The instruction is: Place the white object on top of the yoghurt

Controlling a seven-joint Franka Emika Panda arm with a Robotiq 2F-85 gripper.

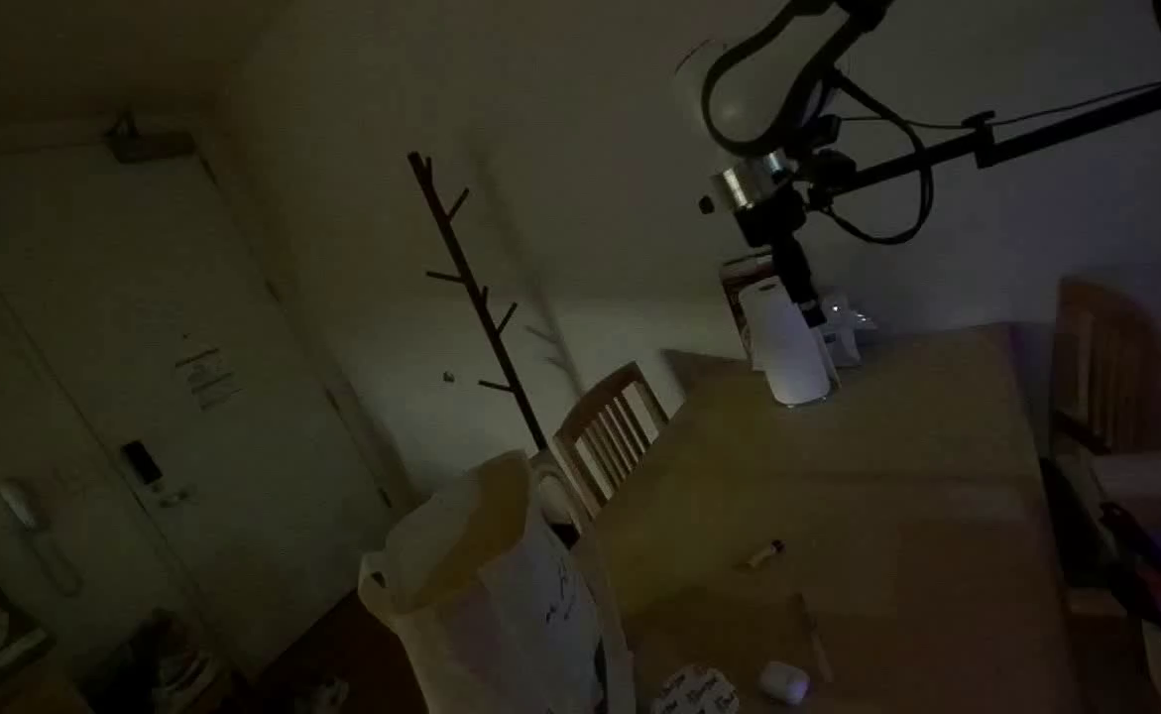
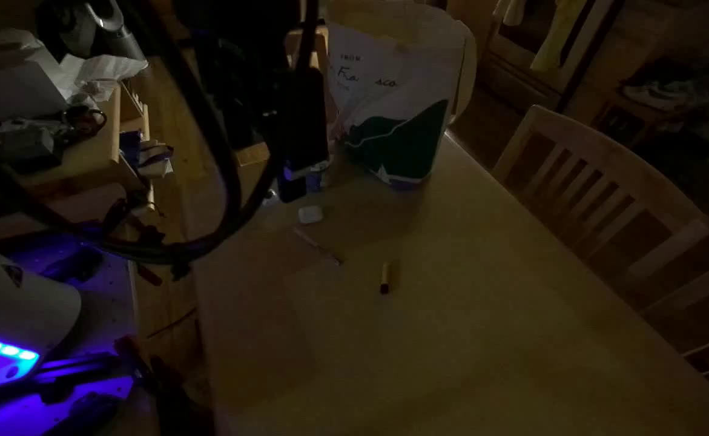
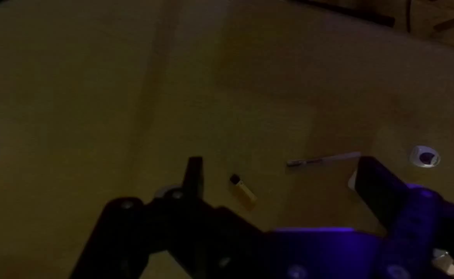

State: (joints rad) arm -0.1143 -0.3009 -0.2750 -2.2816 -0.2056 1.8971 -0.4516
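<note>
A small white object (image 1: 785, 682) with rounded edges lies on the table beside the yoghurt. It also shows in an exterior view (image 2: 310, 214) and, mostly hidden behind a finger, in the wrist view (image 3: 352, 181). The yoghurt (image 1: 696, 691) has a white printed lid and is cut off by the frame's lower edge. In an exterior view, what seems to be its side (image 2: 314, 181) is mostly hidden behind the gripper. My gripper (image 3: 280, 159) is open, with nothing between its fingers. It hangs high above the table, also seen in an exterior view (image 1: 814, 313).
A yellow lighter-like item (image 2: 385, 278), a thin pen-like stick (image 2: 318, 245) and a small white oval item (image 3: 424, 156) lie on the table (image 2: 451, 339). A large paper bag (image 2: 399, 103) stands near the yoghurt. A white cylinder (image 1: 788, 347) stands at the far end. Chairs (image 2: 608, 188) flank the table.
</note>
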